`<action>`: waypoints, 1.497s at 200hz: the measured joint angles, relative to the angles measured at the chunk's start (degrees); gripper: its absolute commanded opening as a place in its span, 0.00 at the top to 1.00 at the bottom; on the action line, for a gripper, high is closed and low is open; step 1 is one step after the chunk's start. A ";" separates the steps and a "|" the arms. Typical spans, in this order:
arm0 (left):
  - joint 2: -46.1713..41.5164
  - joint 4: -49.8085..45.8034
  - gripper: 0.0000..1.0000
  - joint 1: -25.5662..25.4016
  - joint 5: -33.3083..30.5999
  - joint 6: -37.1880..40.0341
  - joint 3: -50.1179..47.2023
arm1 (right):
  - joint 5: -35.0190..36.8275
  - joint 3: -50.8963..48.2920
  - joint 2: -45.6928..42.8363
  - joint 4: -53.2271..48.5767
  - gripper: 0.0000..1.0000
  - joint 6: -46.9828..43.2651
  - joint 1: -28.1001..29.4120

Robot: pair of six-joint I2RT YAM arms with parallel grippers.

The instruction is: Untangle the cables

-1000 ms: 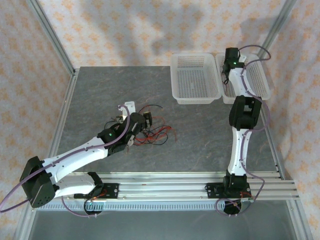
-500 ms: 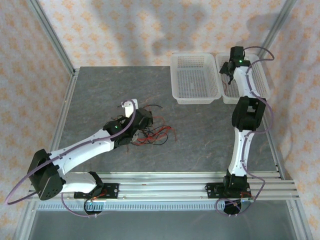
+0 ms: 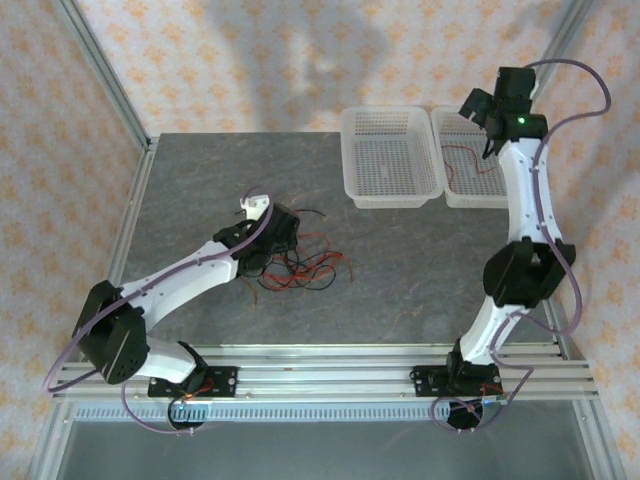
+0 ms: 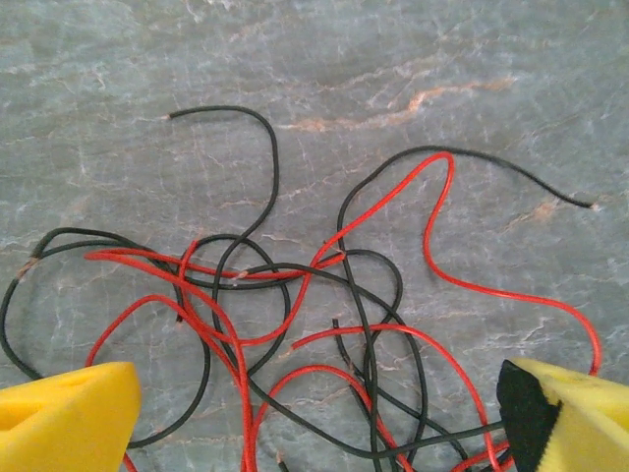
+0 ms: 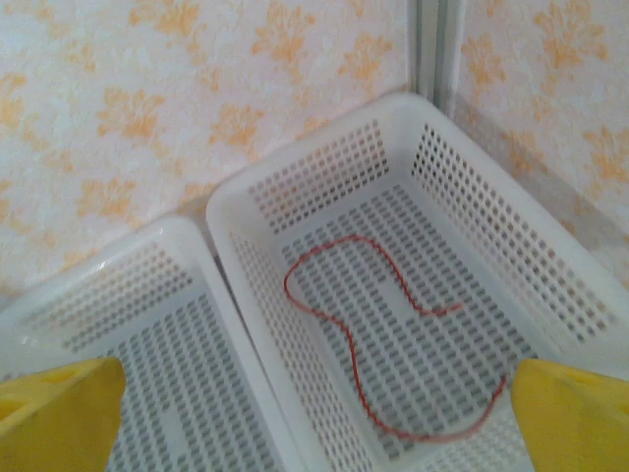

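Hovering low over the grey stone-patterned surface (image 3: pixel 400 260), the left arm (image 3: pixel 190 275) is reaching toward the middle of it and holding its jaws spread wide above the cables (image 3: pixel 300 268). In the left wrist view the two yellow pads (image 4: pixel 64 418) are sitting at the bottom corners, well apart from each other, and the cables (image 4: pixel 295 305) are lying flat on the surface between and beyond them, not pinched by either pad. The clump is showing thin red and black wires crossing over one another in loose loops. One black wire is curling away to a free end at the upper left, and another is trailing out to a free end at the right. A long red wire is sweeping round toward the right-hand pad (image 4: pixel 580 413). At the far right corner of the surface two white perforated baskets are standing side by side, touching along their long walls. The right arm (image 3: pixel 525 190) is stretching up over the right basket (image 3: pixel 465 200), and its jaws are also standing wide open, with its yellow pads (image 5: pixel 54 413) framing the bottom corners of the right wrist view. Down on the floor of that right basket (image 5: pixel 324 177) a single red wire (image 5: pixel 346 346) is lying in a loose curve, apart from the pads, and it is showing in the overhead view too (image 3: pixel 468 158). The left basket (image 3: pixel 392 200) is sitting just beside it (image 5: pixel 118 285).
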 measured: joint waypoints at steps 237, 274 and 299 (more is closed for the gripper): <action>34.45 10.62 0.85 11.04 12.28 19.39 19.89 | -6.21 -52.22 -41.81 9.33 0.24 8.74 5.90; 33.16 11.32 1.00 11.04 12.55 19.19 19.87 | -8.76 -55.01 -42.71 10.14 0.26 9.60 5.92; 28.87 11.13 1.00 11.04 12.57 19.04 19.76 | -13.51 -58.14 -43.54 11.87 0.24 10.34 6.23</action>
